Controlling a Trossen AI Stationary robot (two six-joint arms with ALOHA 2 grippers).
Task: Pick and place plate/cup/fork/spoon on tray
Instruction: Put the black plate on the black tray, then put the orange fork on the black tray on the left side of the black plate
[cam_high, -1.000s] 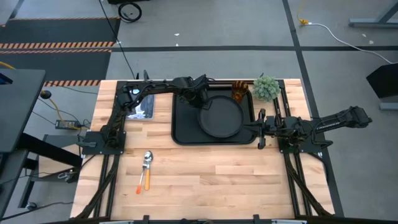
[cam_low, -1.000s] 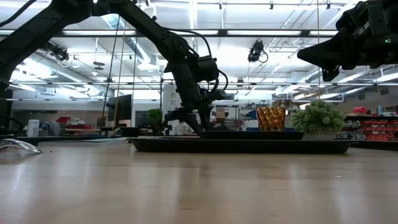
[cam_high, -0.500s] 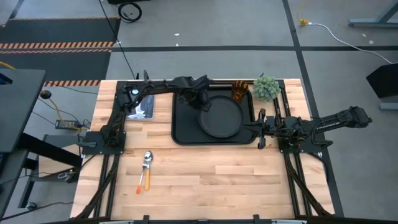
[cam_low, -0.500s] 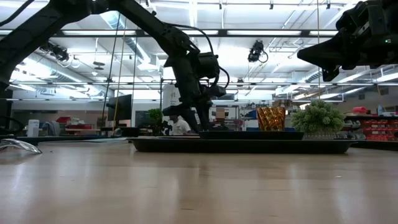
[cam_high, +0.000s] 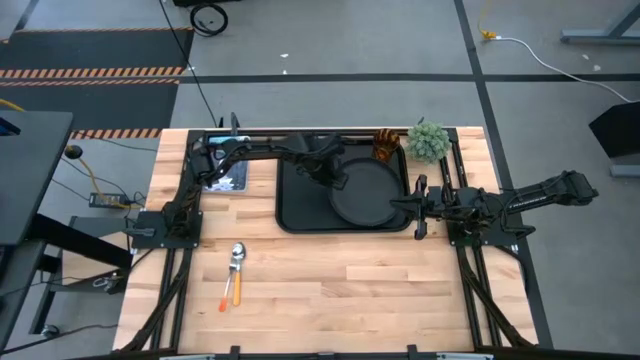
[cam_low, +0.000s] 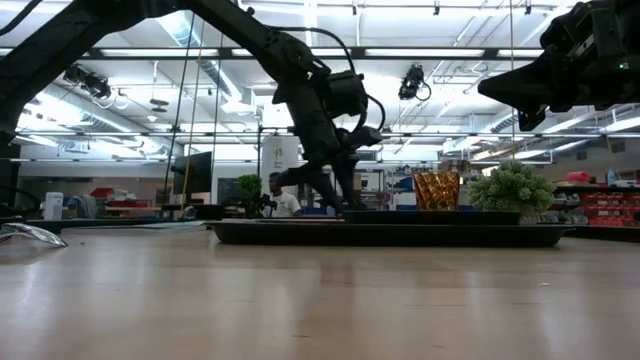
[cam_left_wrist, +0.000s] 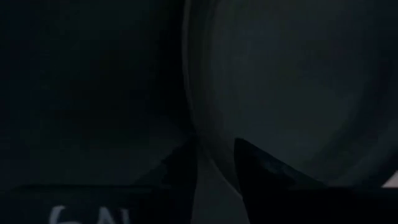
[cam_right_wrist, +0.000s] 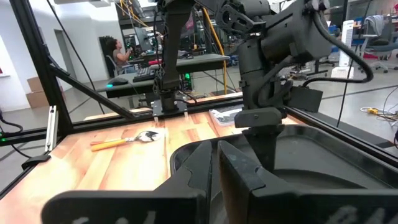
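The round black plate (cam_high: 370, 192) lies in the black tray (cam_high: 298, 205), toward its right side. My left gripper (cam_high: 336, 178) is shut on the plate's left rim and also shows in the low view (cam_low: 345, 200). The amber cup (cam_high: 386, 147) stands in the tray's far right corner. The spoon (cam_high: 237, 256) and the fork (cam_high: 227, 293) lie side by side on the wood near the table's front left. My right gripper (cam_high: 413, 207) is shut and empty well above the tray's right rim. My left gripper pinches the plate's left rim (cam_left_wrist: 200, 132) between its two fingers, one finger (cam_left_wrist: 264, 171) over the plate's inner side and one (cam_left_wrist: 180, 171) outside it. The fingers come from above, slanting down from the table's left. The plate lies about level on the tray floor.
A fuzzy green plant (cam_high: 428, 140) stands just beyond the tray's far right corner. A flat grey-blue item (cam_high: 224, 172) lies at the far left under my left arm. A person sits in the room behind (cam_right_wrist: 115, 53). Bare wood lies between the tray and the near edge.
My left gripper has gone toward the table's right edge, holding the plate's rim. The plate has slid along the tray floor to the right, staying flat.
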